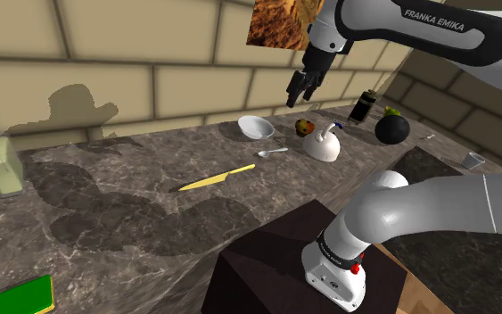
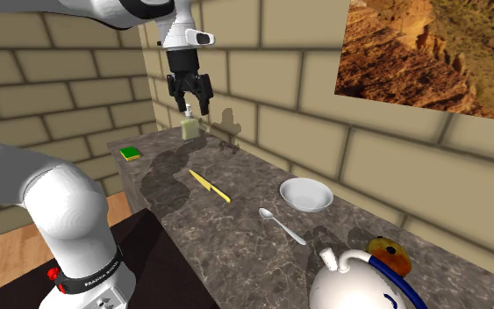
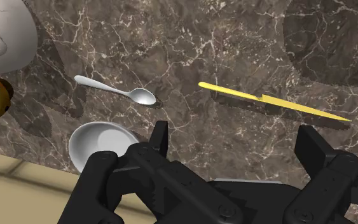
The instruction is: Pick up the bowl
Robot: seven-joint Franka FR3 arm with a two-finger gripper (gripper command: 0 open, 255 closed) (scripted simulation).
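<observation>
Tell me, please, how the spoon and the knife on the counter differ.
The spoon is silvery grey; the knife is yellow. The spoon ends in a rounded scoop, while the knife tapers to a point. The knife is the longer. The spoon lies close to the white bowl; the knife lies farther from it. Both lie flat on the marbled counter, neither held by the open gripper.

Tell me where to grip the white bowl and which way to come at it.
Take the bowl by its rim, coming straight down from above: it sits upright and open, likely too wide to span. Set the fingers astride the wall, away from the spoon.
</observation>
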